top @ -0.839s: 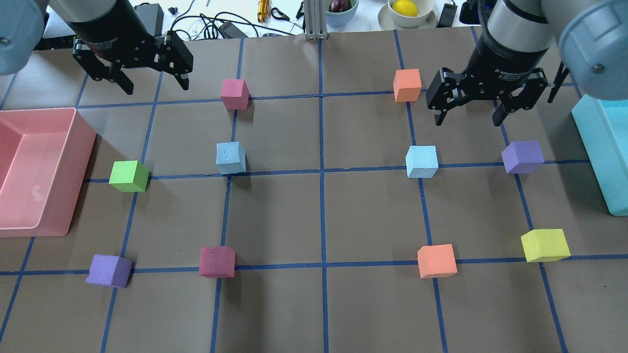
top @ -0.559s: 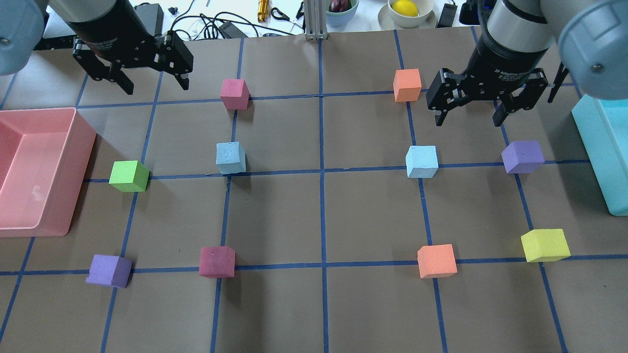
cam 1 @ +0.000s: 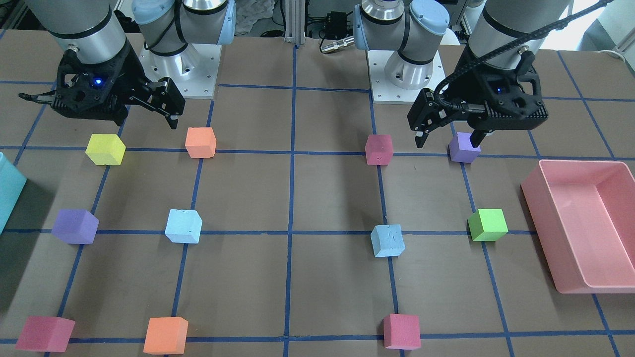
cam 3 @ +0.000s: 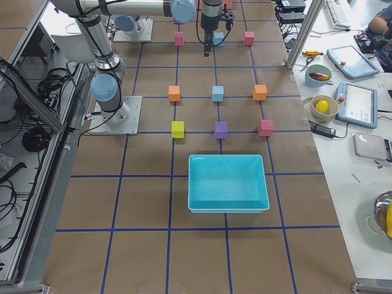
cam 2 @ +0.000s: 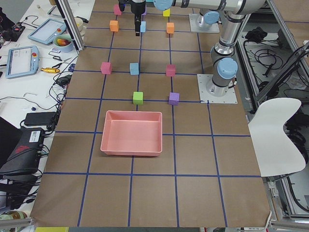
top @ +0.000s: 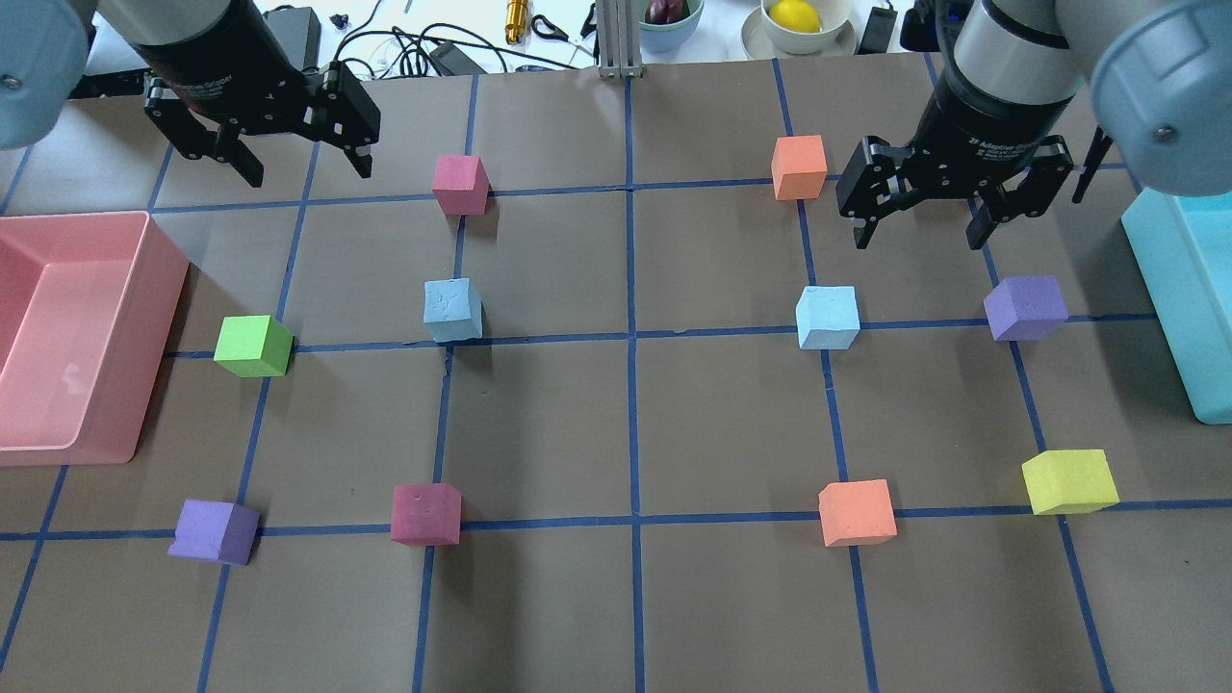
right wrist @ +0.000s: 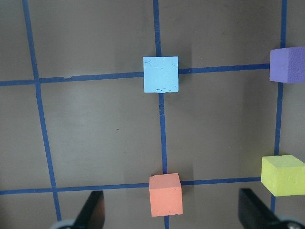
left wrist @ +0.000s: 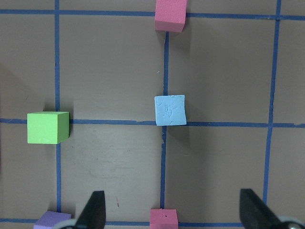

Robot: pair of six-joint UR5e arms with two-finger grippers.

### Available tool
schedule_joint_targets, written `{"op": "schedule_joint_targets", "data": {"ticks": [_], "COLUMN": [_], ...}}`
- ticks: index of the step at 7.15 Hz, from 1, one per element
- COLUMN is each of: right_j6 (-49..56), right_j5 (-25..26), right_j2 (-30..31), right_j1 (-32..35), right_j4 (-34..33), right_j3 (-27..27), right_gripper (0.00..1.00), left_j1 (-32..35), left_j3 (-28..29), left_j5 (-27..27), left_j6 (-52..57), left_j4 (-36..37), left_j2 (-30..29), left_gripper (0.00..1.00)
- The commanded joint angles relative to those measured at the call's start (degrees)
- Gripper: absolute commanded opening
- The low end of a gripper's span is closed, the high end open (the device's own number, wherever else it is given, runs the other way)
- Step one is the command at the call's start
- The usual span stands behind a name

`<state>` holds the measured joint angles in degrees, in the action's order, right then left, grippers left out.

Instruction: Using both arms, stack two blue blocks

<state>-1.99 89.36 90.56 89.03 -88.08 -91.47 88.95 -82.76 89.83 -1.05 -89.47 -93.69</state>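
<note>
1. While both arms hang raised over the counter, the pink bin sits well in from the counter's left edge. Its interior shows plain pink floor.
2. The teal bin sits well in from the right edge. The side view from that end shows plain teal floor inside it.
3. Beyond the far edge, off the counter, a white bowl holds a yellow fruit. A pale green bowl beside it holds a dark red item, kind not determinable.
4. The left blue block rests flat in the counter's left half, about midway between the robot-side and far edges. The right blue block rests in the same row in the right half. They are well apart, unstacked, with the central tape line between them.
5. The left gripper has its fingers spread and holds nothing. Its wrist view shows the left blue block ahead of the fingertips, apart from them.
6. The right gripper is likewise spread and holds nothing. The right blue block lies ahead of its fingertips, apart from them.
7. A green block stands between the left blue block and the pink bin.
8. A purple block stands between the right blue block and the teal bin.
9. Toward the far edge, a pink block and an orange block each stand apart from the nearer blue block.
</note>
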Motion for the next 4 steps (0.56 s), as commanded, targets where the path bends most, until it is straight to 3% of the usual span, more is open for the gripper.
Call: {"op": "schedule_joint_targets", "data": {"ticks": [1, 2, 4], "right_j6": [0.58, 0.58, 0.58], "right_j5": [-0.23, -0.85, -0.07], "right_j2": [-0.82, -4.13, -11.69], "right_j1": [-0.35, -0.61, -0.62], "right_j4": [-0.69, -1.39, -10.49], "right_j3": [-0.46, -0.38, -0.46], "right_gripper": [1.00, 1.00, 1.00], "left_j1": [0.00, 0.00, 0.00], "left_j3": [-0.03, -0.03, -0.03], "left_j5": [0.00, 0.00, -0.18], "left_j6": [0.00, 0.00, 0.00], "left_j4": [0.00, 0.00, 0.00], "left_j2": [0.00, 0.00, 0.00], "left_gripper": [1.00, 1.00, 1.00]}}
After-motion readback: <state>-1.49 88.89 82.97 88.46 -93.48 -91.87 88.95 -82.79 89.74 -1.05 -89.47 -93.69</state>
